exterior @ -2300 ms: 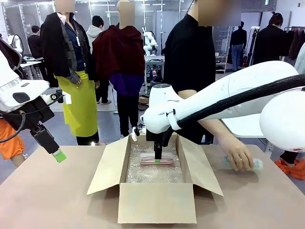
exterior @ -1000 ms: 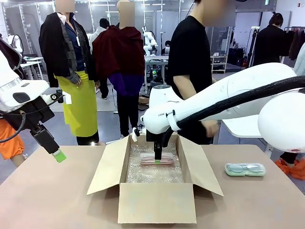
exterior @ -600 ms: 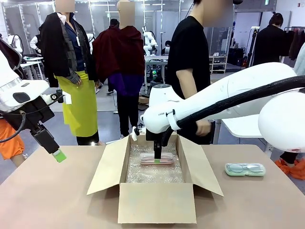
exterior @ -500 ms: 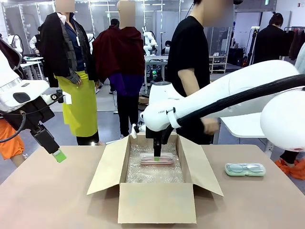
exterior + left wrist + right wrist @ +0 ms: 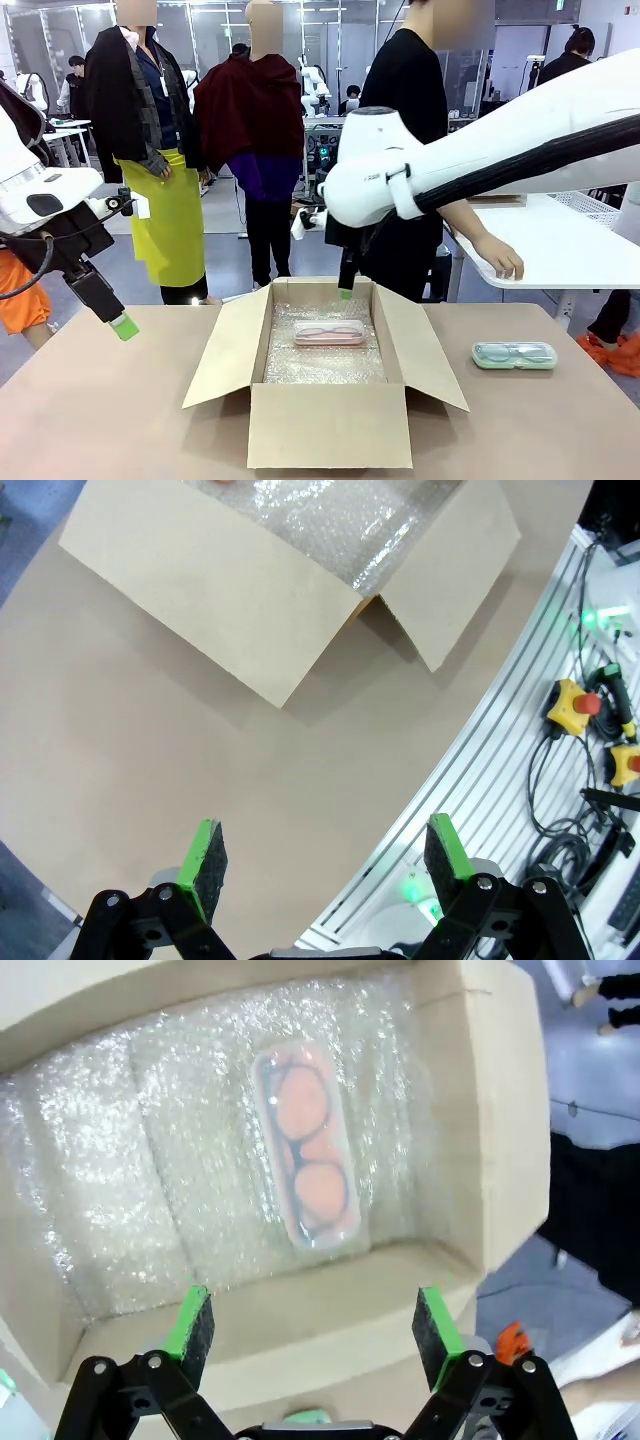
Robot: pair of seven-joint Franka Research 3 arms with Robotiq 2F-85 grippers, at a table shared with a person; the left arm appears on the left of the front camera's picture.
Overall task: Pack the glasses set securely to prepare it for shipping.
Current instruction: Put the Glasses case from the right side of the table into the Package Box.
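Right pincer [image 5: 345, 291] hangs released and empty above the cardboard box [image 5: 330, 440]. Beneath it, the pink-framed glasses case [image 5: 328, 333] lies on bubble wrap [image 5: 322, 368]: one packed. The teal-framed glasses case [image 5: 513, 354] sits out on the tabletop [image 5: 120, 420], closed. Left pincer [image 5: 124, 326] is released too.

The right arm [image 5: 500, 125] is glossy white, trailing a ribbed black hose [image 5: 540, 163]. Its black fingers [image 5: 190, 1335] carry green pads [image 5: 432, 1325], seemingly rubber.

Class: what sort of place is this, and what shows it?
Likely a robotics lab: a white robot arm hangs over a cardboard box, and emergency-stop buttons with cables sit beside the table.
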